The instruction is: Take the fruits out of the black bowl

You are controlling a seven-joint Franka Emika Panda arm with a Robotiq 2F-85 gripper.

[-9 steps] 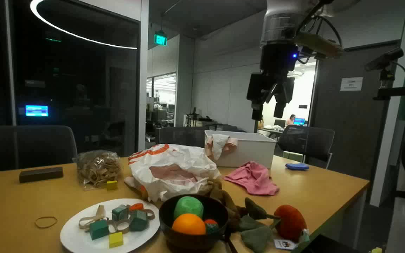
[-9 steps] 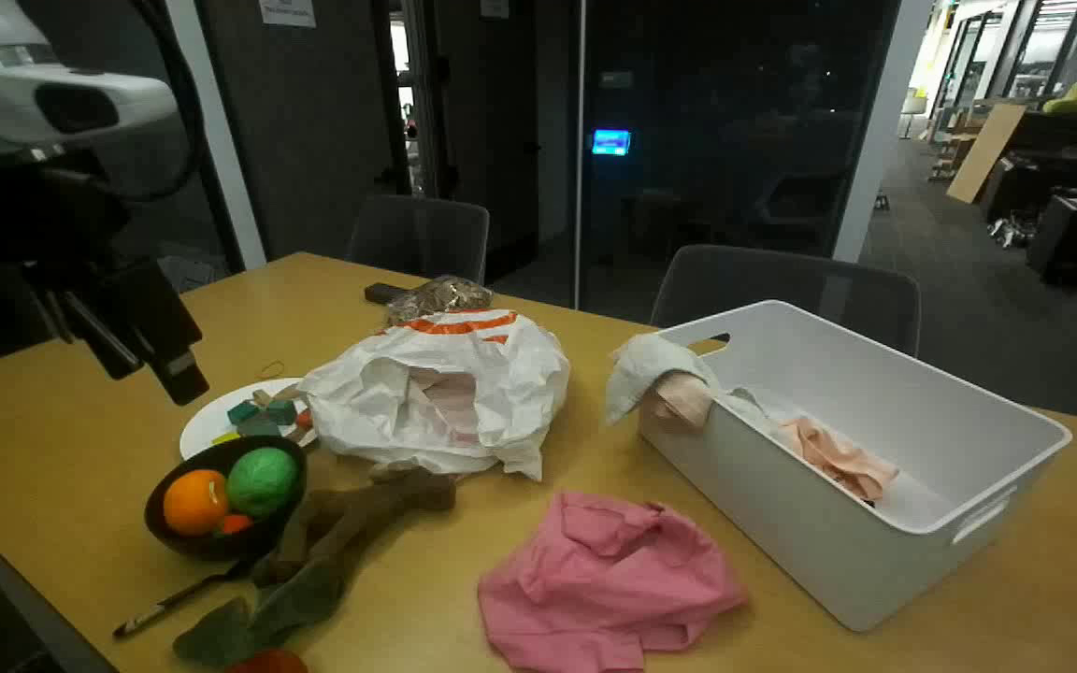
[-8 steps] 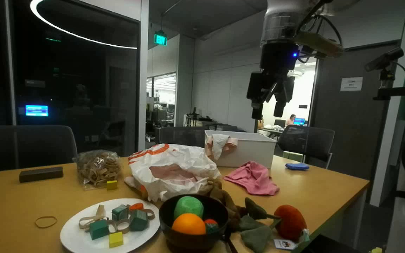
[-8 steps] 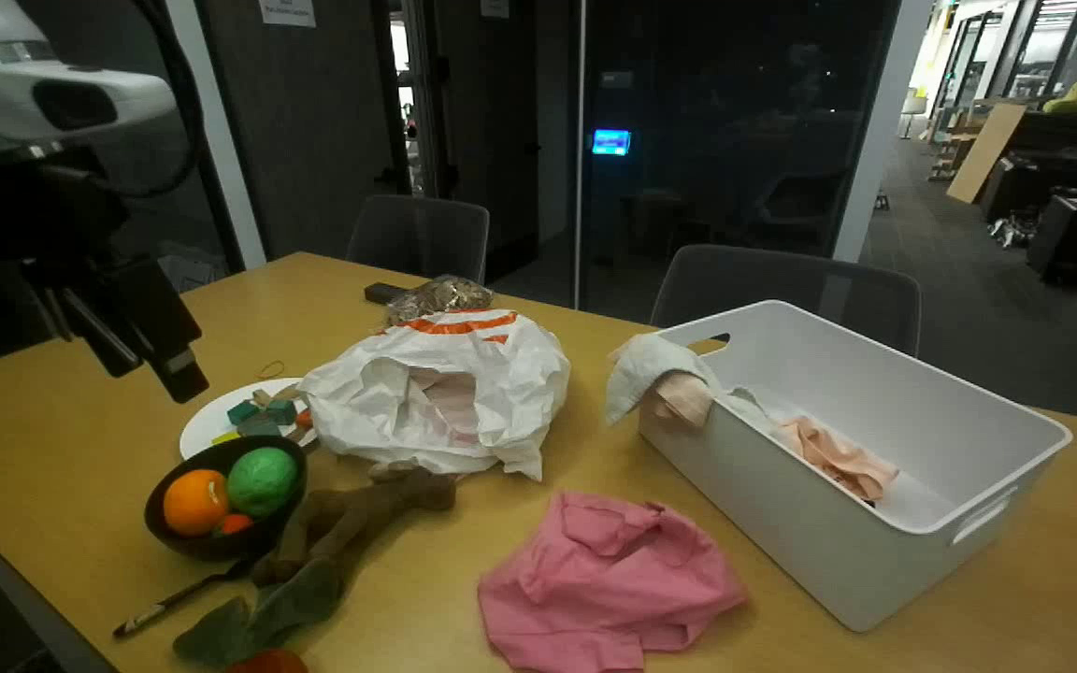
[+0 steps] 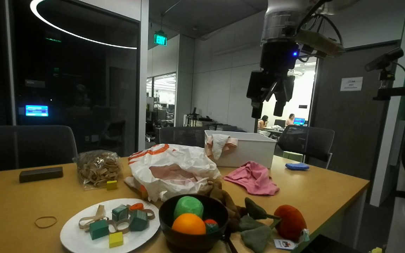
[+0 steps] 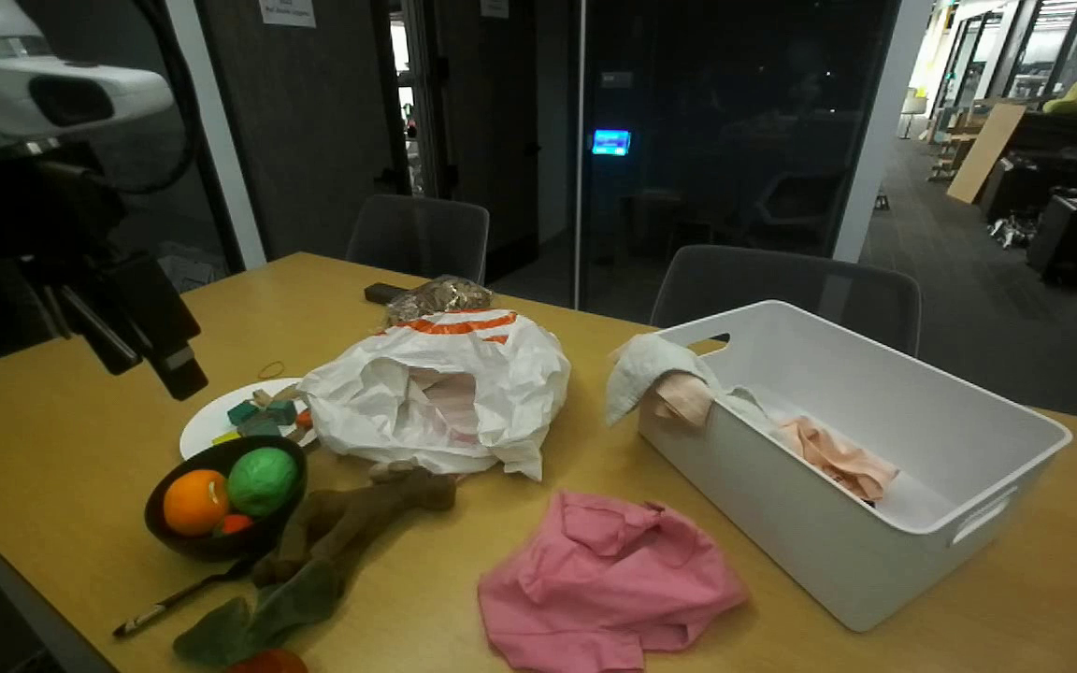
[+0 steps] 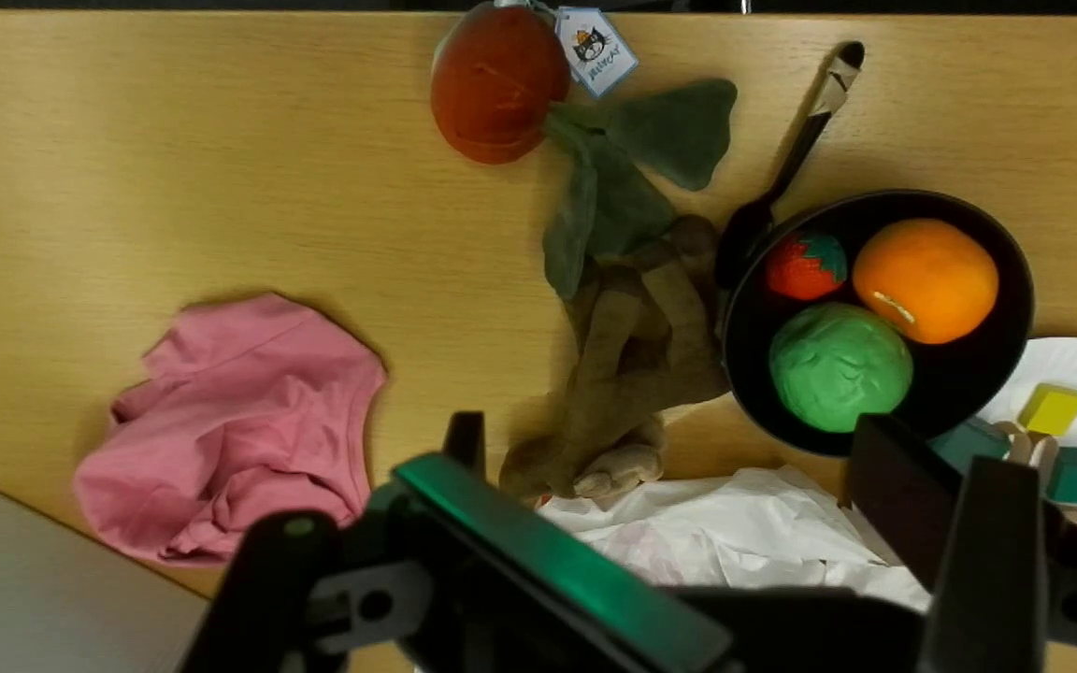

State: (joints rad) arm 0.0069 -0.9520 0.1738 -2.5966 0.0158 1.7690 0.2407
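We set the middle of our clock on the bowl, as seen in an exterior view, twelve pointing away from us. It stands upright on the table, close to us. Inside, nearest us, sits the orange; behind it, towards twelve, is the green fruit, and a strawberry lies beside the orange, towards three.

Just outside the bowl, at nine, we find the plate with teal blocks and a yellow block on it. At four, close by the rim, is a dark utensil. At three come leaves and, past them, a red ball with a tag.

A brown plush lies just behind the bowl, between one and two. Farther off we see a crumpled bag between eleven and twelve, a pink cloth near two and a clear pack of bands at ten.

At one, the gripper hangs well above the table and well apart from the bowl. We see its two fingers spread, with a gap between them; the wrist view shows them wide apart too. Lower, also at one, stands the bin, a pale rag draped over its rim.
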